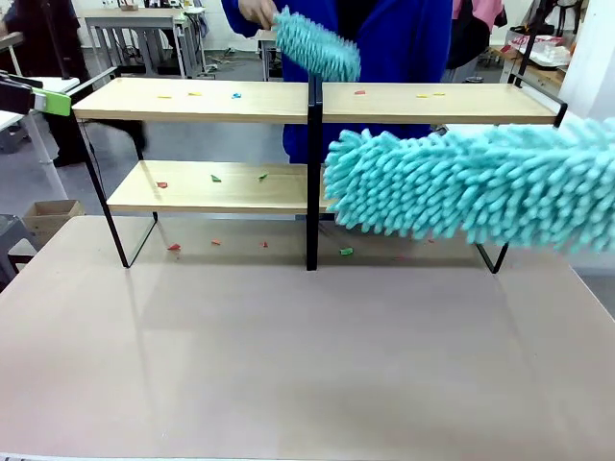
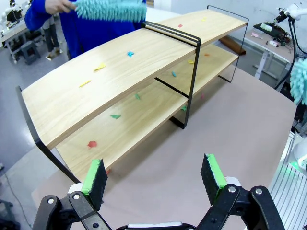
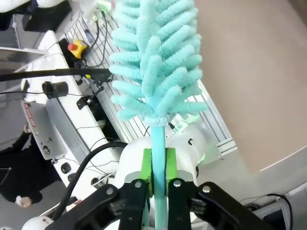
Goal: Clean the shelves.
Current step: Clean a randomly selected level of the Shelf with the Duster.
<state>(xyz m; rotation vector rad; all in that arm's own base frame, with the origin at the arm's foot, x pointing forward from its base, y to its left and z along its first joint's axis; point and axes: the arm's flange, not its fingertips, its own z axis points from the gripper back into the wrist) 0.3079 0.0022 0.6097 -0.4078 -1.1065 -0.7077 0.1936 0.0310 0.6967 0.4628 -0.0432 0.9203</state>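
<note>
The shelves (image 1: 192, 101) stand across the far half of the table, two light-wood boards in a black frame, also seen end-on (image 2: 96, 96). Small coloured scraps (image 1: 236, 95) lie on both boards and on the tabletop under them. My right gripper (image 3: 158, 167) is shut on the handle of a fluffy teal duster (image 3: 158, 62). That duster's head (image 1: 461, 182) hangs in front of the right half of the lower board. My left gripper (image 2: 153, 165) is open and holds nothing, off the shelves' left end. A person in blue holds a second teal duster (image 1: 315, 43) over the top board's middle.
The beige tabletop (image 1: 307, 355) in front of the shelves is bare. A cardboard box (image 1: 53, 216) sits on the floor at the left. A white side table (image 2: 273, 36) with gear stands beyond the shelves' far end.
</note>
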